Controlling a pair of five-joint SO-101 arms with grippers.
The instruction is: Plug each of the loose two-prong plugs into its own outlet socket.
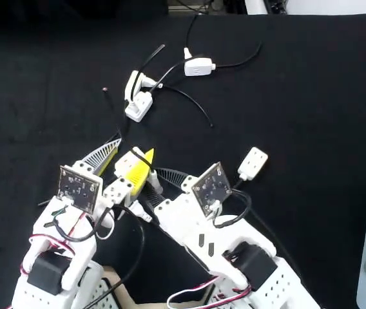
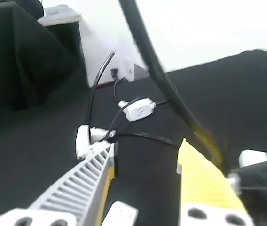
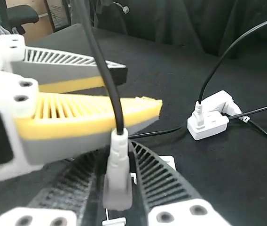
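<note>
The left pincer is gaping, released, one white block lying between its jaws — the right pincer is clenching one grey plug; beyond them two cabled sockets are lying, a third socket just right of the right pincer

We're looking over a bench draped in black cloth. Behind it we've got a bright white wall, dark drapes, and a black office chair.
</note>
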